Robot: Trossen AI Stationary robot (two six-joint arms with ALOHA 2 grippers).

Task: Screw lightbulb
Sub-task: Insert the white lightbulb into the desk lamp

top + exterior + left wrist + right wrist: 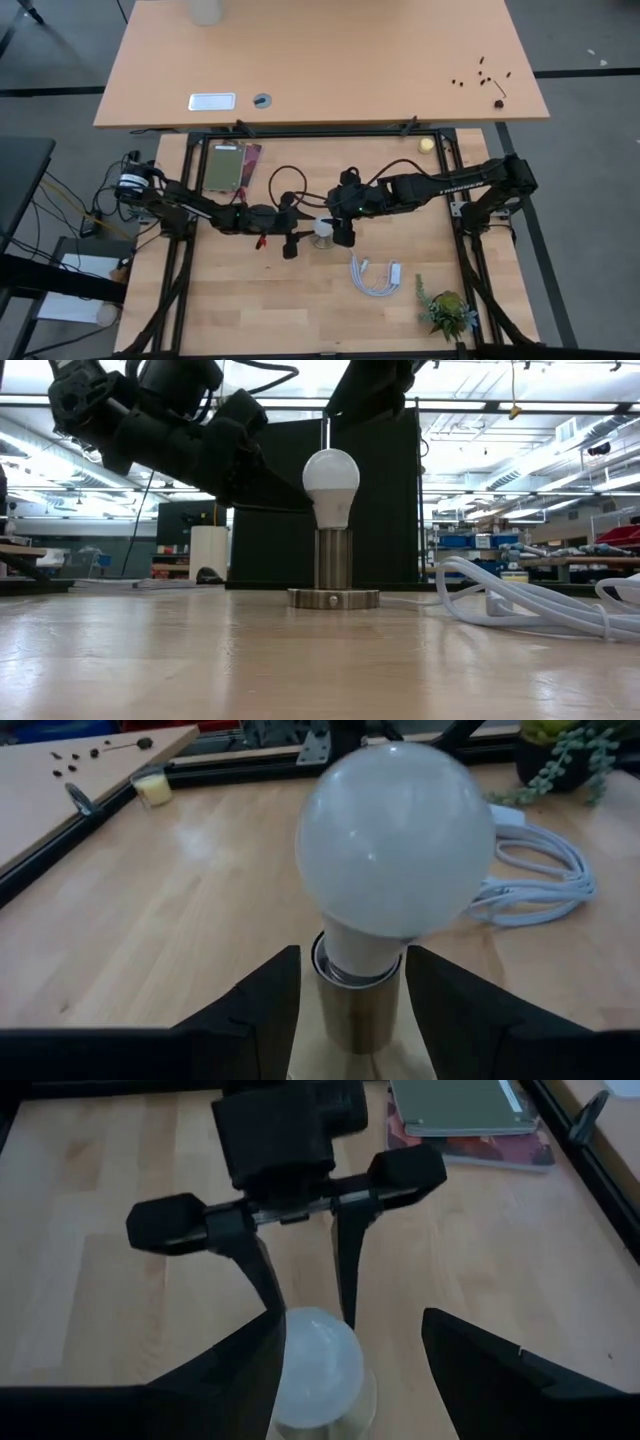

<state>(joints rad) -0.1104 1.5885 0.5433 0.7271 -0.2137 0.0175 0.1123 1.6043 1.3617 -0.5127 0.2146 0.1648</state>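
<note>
Frosted-white round lightbulb point(331, 487) stands upright, long axis vertical, seated in the brushed-metal cylindrical socket point(333, 561) near table centre. Left gripper point(348, 992) is nearer: fingers closed on the bulb's narrow lower part, just above the socket. Right gripper point(352, 1348) hovers above the bulb, fingers spread.

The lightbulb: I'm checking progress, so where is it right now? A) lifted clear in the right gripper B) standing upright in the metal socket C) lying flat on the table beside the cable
B: the lightbulb stands upright with its base in the metal socket, whose flat foot rests on the table.
</note>
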